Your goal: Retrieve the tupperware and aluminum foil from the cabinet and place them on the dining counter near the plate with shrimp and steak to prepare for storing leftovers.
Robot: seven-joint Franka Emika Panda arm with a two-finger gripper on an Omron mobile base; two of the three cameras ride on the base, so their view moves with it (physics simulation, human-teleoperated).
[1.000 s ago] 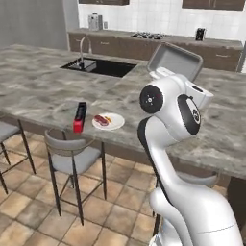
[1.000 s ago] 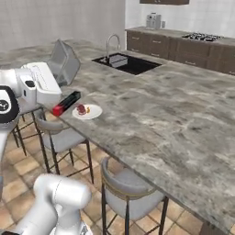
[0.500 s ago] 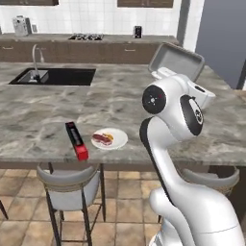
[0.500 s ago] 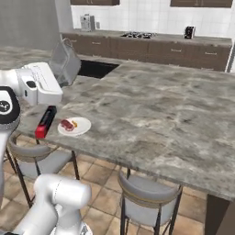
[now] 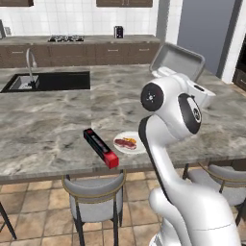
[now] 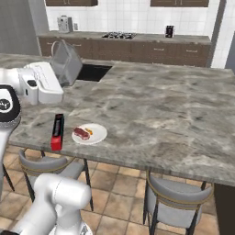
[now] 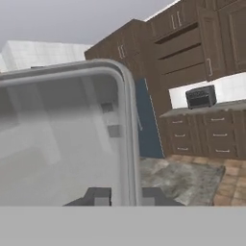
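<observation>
The tupperware (image 5: pixel 177 60) is carried high above the dining counter (image 6: pixel 183 114), its rim pinched between the two dark fingertips (image 7: pixel 101 196) of the gripper (image 7: pixel 126 197), which is clamped together on the tub's flared edge (the translucent wall is seen rising straight up from between the tips in the hand view). Over the last second the whole scene has swung in both base views, which is read as the base having driven round the counter rather than anything on it having moved; the tub has been kept in the same raised, tilted pose against the arm throughout. The plate with shrimp and steak (image 6: pixel 90 133) is now brought almost square in front of the robot, close to the counter's near edge. Relative to that plate, the aluminum foil (image 5: pixel 101 147) already lies just beside it on the side towards the sink (image 5: pixel 48 81), not touching. The foil half of the task appears done; the tub is judged to be ready for lowering onto bare stone near the plate, on its free side.
</observation>
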